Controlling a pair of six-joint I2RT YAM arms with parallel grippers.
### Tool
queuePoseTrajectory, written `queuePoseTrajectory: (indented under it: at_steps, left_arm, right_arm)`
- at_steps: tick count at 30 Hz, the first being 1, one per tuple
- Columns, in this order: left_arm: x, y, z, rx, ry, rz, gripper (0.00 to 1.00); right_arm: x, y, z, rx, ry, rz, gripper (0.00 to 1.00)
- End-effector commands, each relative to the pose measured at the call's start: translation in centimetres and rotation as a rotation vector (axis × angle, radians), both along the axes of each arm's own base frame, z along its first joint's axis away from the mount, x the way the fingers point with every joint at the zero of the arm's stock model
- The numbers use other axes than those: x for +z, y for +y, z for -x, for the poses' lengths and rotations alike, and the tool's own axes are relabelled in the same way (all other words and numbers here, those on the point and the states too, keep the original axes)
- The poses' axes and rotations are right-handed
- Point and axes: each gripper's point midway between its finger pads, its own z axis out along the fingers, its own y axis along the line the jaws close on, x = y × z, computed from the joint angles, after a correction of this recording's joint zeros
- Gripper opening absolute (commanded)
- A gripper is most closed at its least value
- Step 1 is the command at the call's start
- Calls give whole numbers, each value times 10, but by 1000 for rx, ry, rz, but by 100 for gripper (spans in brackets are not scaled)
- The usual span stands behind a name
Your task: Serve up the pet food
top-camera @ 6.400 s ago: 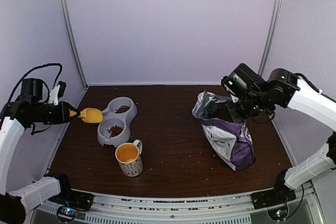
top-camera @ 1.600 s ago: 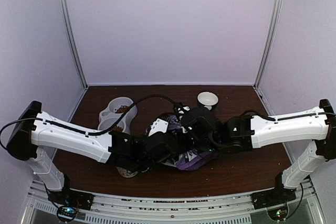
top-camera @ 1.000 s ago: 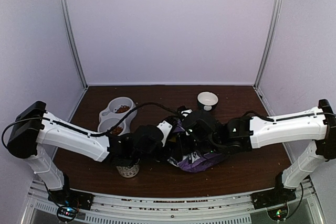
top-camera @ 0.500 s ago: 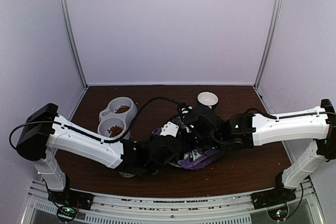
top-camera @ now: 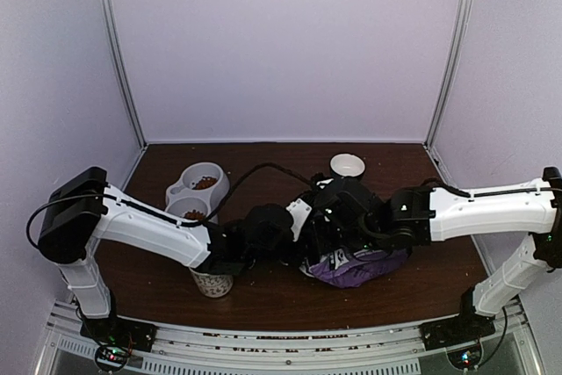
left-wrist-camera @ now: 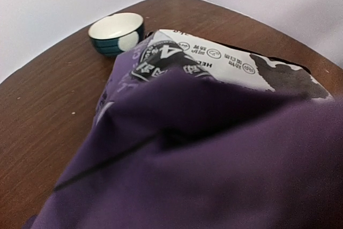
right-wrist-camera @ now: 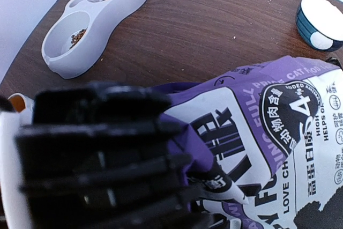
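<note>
Midway across the table (top-camera: 158, 274), both arms meet low over the purple pet food bag (top-camera: 360, 265), which lies slumped on its side. The left gripper (top-camera: 309, 233) sits hard against the bag's left end. Its wrist view is filled with purple film and the white label band, and no fingers show, but the gripper stands slightly open. The right gripper (top-camera: 338, 233) is at the bag's upper edge, just beside the left one. Its fingers are fully closed, but whether any bag film is pinched between them cannot be made out.

Brown kibble (right-wrist-camera: 78, 35) lies in both of the 2 compartments of the grey double feeder (right-wrist-camera: 99, 17), well to the left of the grippers and apart from the bag. A patterned mug (top-camera: 213, 284) stands near the front edge under the left forearm. A small teal bowl (top-camera: 348, 165) sits behind the bag.
</note>
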Motion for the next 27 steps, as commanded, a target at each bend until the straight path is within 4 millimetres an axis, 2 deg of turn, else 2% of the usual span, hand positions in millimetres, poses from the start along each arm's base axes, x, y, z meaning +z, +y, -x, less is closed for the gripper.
queuePoseTrajectory:
  at_steps: [1,6,13,22,27]
  left_arm:
    - [-10,-48,71,-429,167,82,0]
    - [0,-49,85,-492,212,120,0]
    - [17,-35,93,-530,278,201,0]
    - [48,-20,118,-626,394,298,0]
    - [70,-5,121,-618,459,340,0]
  right_arm:
    - [83,56,32,194,-12,-366,0]
    - [89,51,32,189,-13,-382,0]
    - [85,39,34,181,-5,-366,0]
    - [80,12,29,123,-20,-332,0]
    - [77,-1,29,92,-23,-329,0]
